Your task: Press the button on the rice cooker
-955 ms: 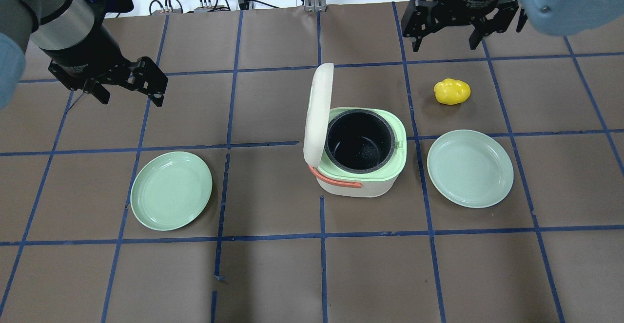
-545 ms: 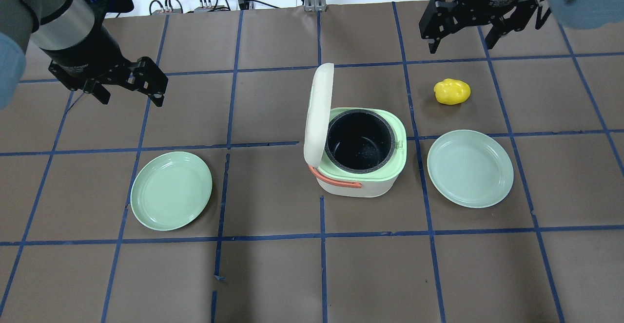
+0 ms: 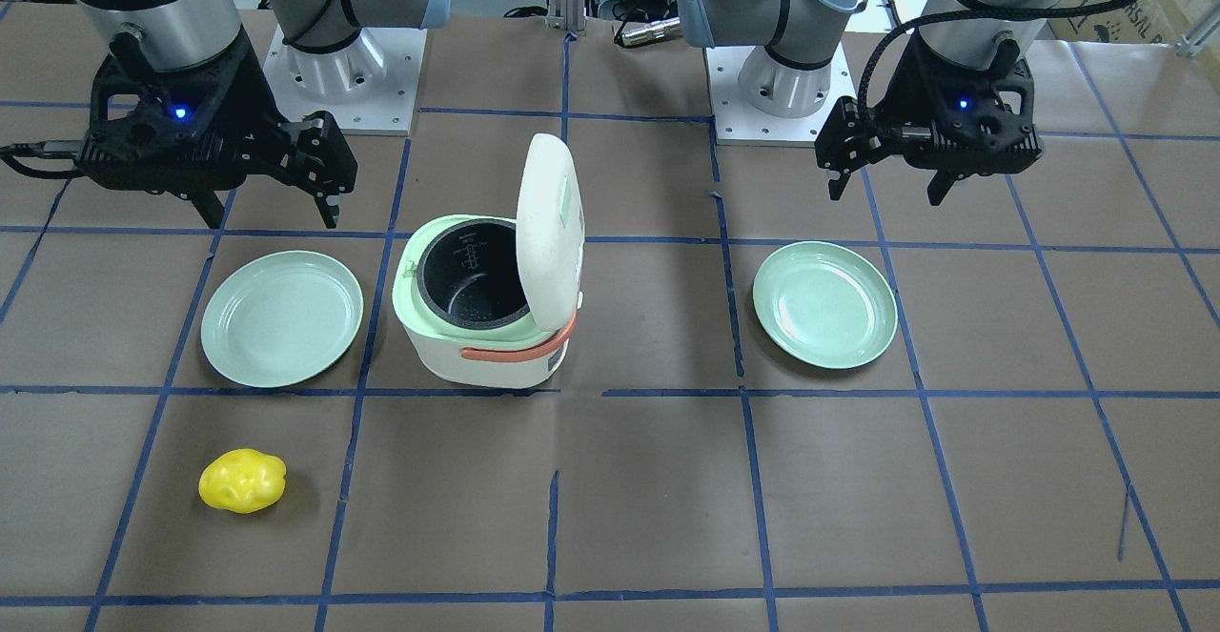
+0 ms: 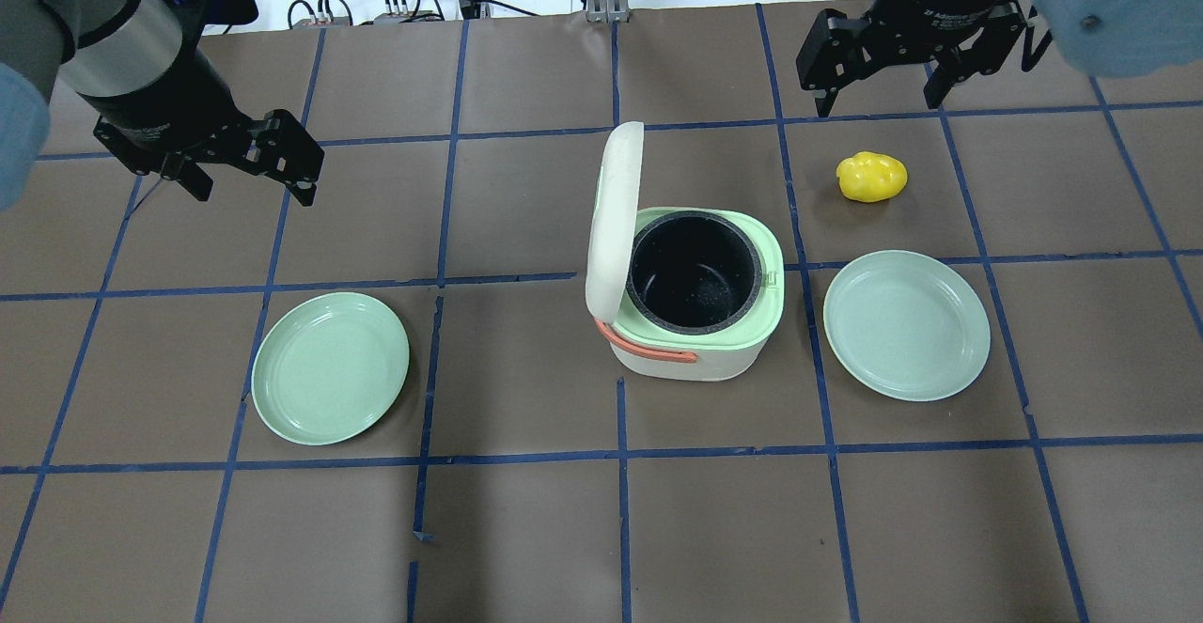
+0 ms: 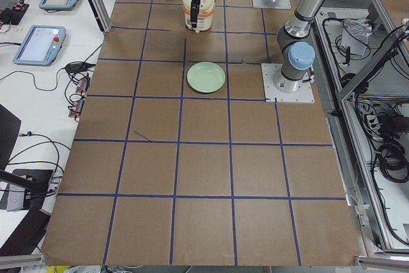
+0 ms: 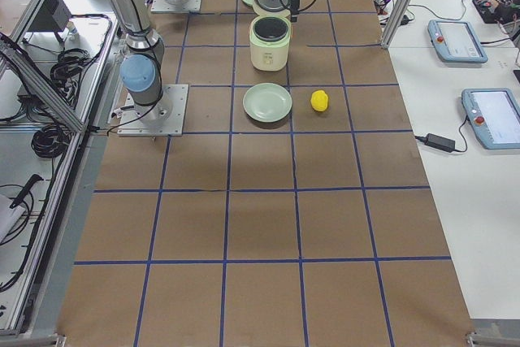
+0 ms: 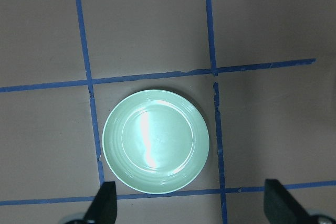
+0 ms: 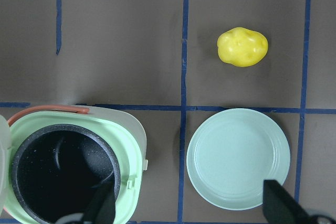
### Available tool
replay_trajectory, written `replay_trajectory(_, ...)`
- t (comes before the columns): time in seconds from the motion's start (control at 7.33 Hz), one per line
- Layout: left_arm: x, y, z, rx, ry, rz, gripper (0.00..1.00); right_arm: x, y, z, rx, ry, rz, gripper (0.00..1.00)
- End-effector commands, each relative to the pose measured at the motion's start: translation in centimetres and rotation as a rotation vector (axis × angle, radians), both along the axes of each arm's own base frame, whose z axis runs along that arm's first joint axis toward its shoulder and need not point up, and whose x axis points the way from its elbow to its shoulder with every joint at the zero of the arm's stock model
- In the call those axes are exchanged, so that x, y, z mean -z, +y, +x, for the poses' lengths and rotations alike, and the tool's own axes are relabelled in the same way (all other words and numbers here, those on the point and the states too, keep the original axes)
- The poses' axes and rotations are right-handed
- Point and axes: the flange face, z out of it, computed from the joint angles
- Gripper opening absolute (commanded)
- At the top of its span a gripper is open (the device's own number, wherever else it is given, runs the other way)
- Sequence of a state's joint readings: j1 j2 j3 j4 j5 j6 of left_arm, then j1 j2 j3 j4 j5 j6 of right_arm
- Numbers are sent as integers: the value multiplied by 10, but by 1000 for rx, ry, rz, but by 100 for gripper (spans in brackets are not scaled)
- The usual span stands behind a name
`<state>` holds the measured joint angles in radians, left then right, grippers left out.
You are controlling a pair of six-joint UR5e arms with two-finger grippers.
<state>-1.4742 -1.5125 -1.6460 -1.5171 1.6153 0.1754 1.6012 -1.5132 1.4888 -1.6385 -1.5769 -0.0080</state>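
Observation:
The rice cooker [image 4: 679,362] stands mid-table, white with a mint-green rim and a salmon handle. Its lid [image 4: 616,219] stands open and upright over the empty black pot. It also shows in the front view [image 3: 477,363] and the right wrist view [image 8: 131,140]. I cannot make out a button. My left gripper [image 4: 252,186] is open and empty, high above the table far to the cooker's left [image 3: 886,186] [image 7: 191,203]. My right gripper [image 4: 879,99] is open and empty, beyond the cooker on its right [image 3: 267,214] [image 8: 190,205].
A mint-green plate [image 4: 329,367] lies left of the cooker, below the left gripper [image 7: 156,140]. A second plate [image 4: 907,325] lies right of the cooker [image 8: 239,158]. A yellow lumpy object [image 4: 872,177] lies beyond that plate [image 8: 242,46]. Cables run along the far table edge.
My right gripper has shifted to the right and a little farther from the cooker, staying open. The left arm, the cooker and the plates have not moved.

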Motion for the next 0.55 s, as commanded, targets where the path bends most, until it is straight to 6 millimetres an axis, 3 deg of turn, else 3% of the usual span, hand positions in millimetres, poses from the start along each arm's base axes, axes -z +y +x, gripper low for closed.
replay_trajectory(0.0, 0, 0, 0, -1, 0, 0, 100, 0, 1, 4, -14, -2, 0, 100)
replay_trajectory(0.41, 0, 0, 0, -1, 0, 0, 100, 1, 4, 4, -9, 1, 15, 100)
